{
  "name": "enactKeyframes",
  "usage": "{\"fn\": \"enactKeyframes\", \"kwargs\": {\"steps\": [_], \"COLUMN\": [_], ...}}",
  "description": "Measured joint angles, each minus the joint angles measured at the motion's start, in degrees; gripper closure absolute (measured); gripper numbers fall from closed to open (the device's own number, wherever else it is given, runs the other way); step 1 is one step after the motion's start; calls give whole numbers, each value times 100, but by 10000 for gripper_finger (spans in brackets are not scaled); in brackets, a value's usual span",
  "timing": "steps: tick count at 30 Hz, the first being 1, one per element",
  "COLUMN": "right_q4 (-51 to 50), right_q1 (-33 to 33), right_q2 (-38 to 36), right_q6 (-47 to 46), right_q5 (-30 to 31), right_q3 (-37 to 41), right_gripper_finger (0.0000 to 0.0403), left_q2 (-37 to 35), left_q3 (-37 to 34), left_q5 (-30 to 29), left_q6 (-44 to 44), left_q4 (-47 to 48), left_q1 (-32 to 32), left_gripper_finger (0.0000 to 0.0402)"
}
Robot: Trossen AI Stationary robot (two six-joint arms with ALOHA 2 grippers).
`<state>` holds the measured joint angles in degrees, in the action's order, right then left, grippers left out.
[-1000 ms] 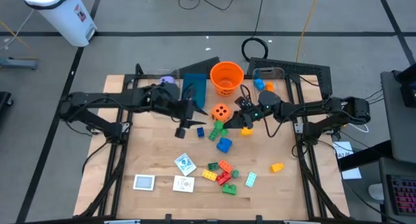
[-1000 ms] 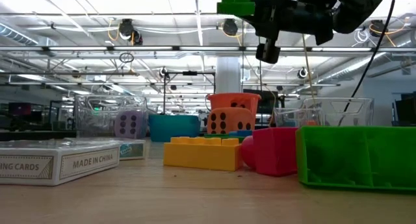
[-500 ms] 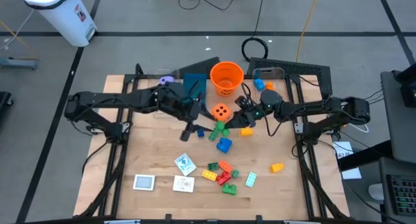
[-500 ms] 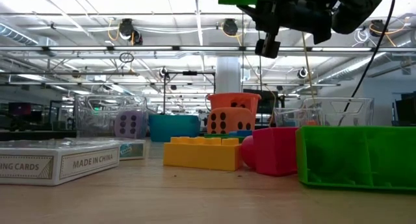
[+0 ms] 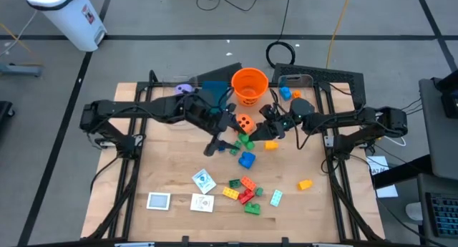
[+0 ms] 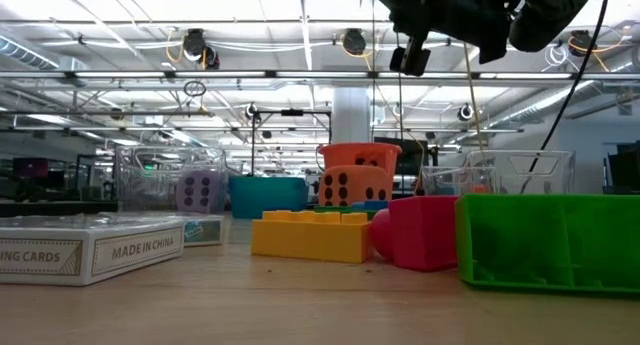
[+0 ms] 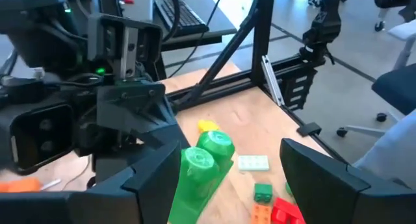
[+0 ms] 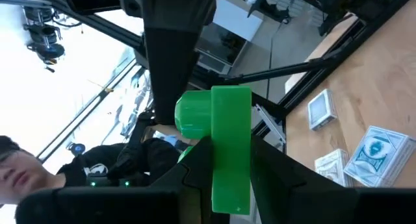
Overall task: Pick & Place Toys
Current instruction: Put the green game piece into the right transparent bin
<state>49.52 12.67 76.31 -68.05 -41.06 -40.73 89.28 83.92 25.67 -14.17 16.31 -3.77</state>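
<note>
A green brick (image 7: 203, 173) hangs in the air above the table's middle, with my right gripper (image 8: 227, 160) shut on it. My left gripper (image 7: 231, 149) is open, coming from the table's left. Its two fingers stand on either side of the brick's free end. In the high view the two grippers meet beside the orange die (image 5: 244, 122), left gripper (image 5: 230, 131) facing right gripper (image 5: 257, 131). Other toys lie on the table: a blue brick (image 5: 246, 160), a heap of bricks (image 5: 243, 191) and white cards (image 5: 204, 181). My right gripper pinches the green brick between its two fingers (image 8: 195, 169) by the brick's flat sides (image 8: 229, 178), at the end away from the left arm. The brick sticks out beyond the fingertips, its round studs (image 8: 192, 115) to one side. It is lifted clear of the table.
The orange bucket (image 5: 249, 84) stands at the table's far edge, the teal box (image 5: 213, 97) and a purple die (image 5: 184, 88) to its left. A yellow brick (image 5: 305, 183) lies toward the right. Two more cards (image 5: 158, 200) lie near the front left.
My left gripper has moved toward the table's right, up to my right gripper. It has rolled and opened its fingers around the green brick. My right gripper has tipped upward, and the brick has risen out of the top of the low view.
</note>
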Motion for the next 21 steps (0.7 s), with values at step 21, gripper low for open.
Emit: {"fn": "enactKeyframes", "kwargs": {"steps": [21], "right_q4": [82], "right_q1": [-2], "right_q2": [0], "right_q6": [-26], "right_q5": [-297], "right_q3": [2], "right_gripper_finger": [333], "left_q2": [269], "left_q3": [8], "left_q5": [239], "left_q6": [119], "left_q4": [-212], "left_q1": [-114], "left_gripper_finger": [149]}}
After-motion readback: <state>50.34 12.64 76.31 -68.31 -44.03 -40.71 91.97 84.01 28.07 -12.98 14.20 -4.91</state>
